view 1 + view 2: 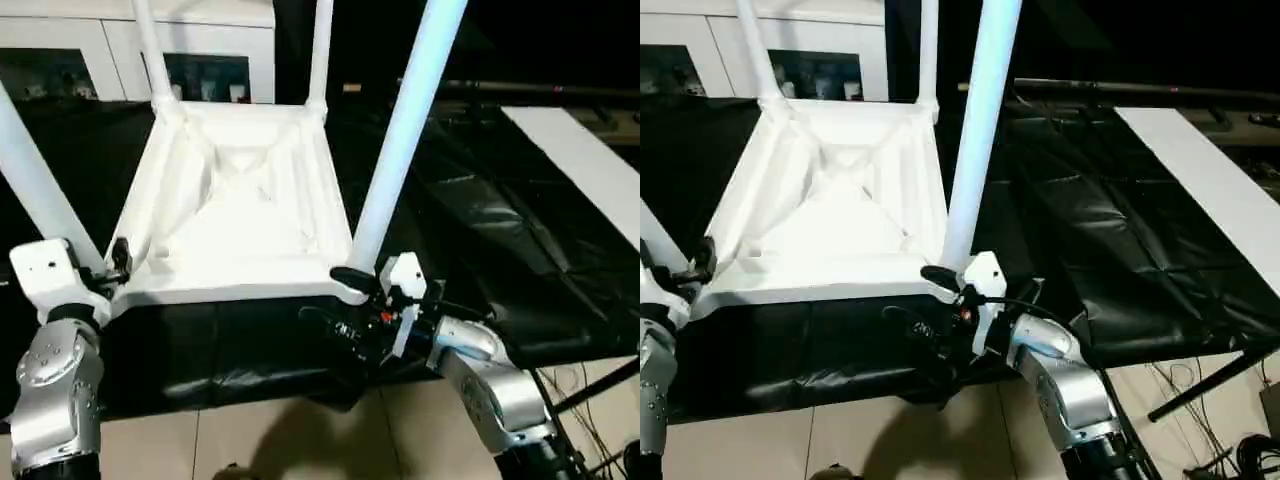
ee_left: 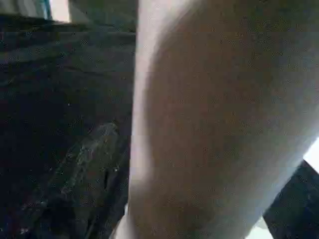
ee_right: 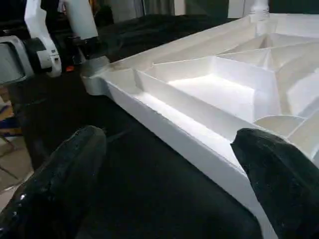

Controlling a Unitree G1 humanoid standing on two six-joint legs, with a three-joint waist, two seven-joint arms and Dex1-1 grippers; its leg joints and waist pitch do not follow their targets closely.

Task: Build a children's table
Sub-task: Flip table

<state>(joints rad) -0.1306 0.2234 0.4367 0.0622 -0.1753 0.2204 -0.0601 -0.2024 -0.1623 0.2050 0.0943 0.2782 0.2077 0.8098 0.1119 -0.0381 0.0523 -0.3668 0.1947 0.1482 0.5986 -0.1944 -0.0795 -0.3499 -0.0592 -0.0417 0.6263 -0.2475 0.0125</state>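
Black sheet (image 1: 470, 240): glossy covering spread across the work surface, wrinkled, reaching to the near edge above a pale tiled floor (image 1: 300, 440). Tabletop (image 1: 240, 210): white plastic, lying upside down on the black sheet, ribbed underside facing up, near edge just in front of both arms. Legs: four white tubes standing up from the corner sockets, namely the near-right leg (image 1: 405, 130), the near-left leg (image 1: 35, 180), the far-left leg (image 1: 150, 50) and the far-right leg (image 1: 320, 50). Cabinet (image 1: 120, 40): white, glass doors, behind the tabletop. White board (image 1: 590, 170): flat, lying on the sheet well to the right. Right gripper (image 3: 169, 184): at the tabletop's near-right corner, fingers spread wide (one black pad to each side of the near rim, nothing held). Left gripper (image 1: 118, 258): at the near-left corner, against the foot of the near-left leg; fingers spread wide, whether closing or still cannot be told.
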